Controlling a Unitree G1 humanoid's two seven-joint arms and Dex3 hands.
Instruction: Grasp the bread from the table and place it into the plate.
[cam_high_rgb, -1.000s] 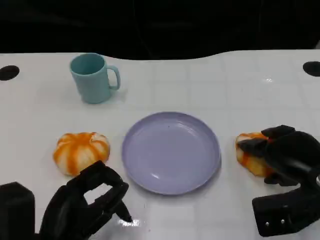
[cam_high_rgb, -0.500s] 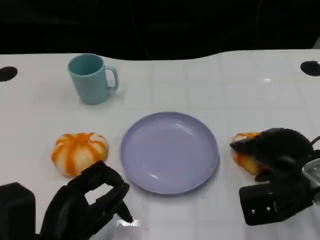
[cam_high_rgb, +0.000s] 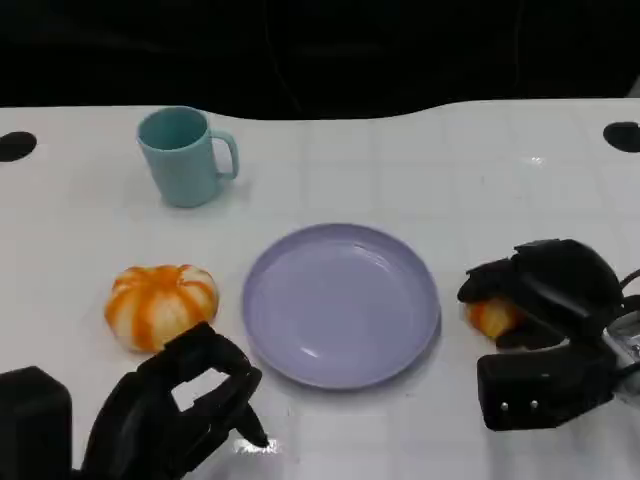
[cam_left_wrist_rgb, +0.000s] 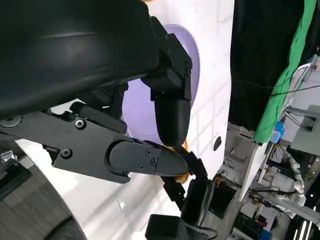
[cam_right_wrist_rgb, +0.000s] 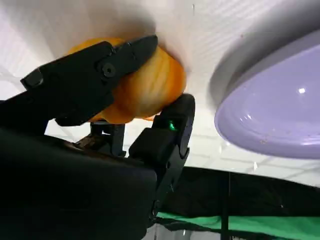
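Two orange-and-white striped breads lie on the white table. One bread (cam_high_rgb: 160, 303) sits left of the lilac plate (cam_high_rgb: 341, 303). The other bread (cam_high_rgb: 494, 317) (cam_right_wrist_rgb: 145, 90) lies right of the plate, mostly covered by my right hand (cam_high_rgb: 545, 285), whose fingers (cam_right_wrist_rgb: 90, 75) wrap over and under it and grip it. My left hand (cam_high_rgb: 185, 405) hovers at the front left, just below the left bread, fingers curled in and holding nothing. The plate (cam_right_wrist_rgb: 280, 110) holds nothing; its rim (cam_left_wrist_rgb: 192, 60) shows past my left fingers (cam_left_wrist_rgb: 170, 115).
A teal mug (cam_high_rgb: 183, 156) stands at the back left, handle to the right. Dark round holes (cam_high_rgb: 17, 146) (cam_high_rgb: 622, 136) mark the table's far corners. Beyond the table's far edge everything is black.
My right hand has closed further over the right bread, hiding more of it, and drawn slightly toward the plate. The left hand has stayed put.
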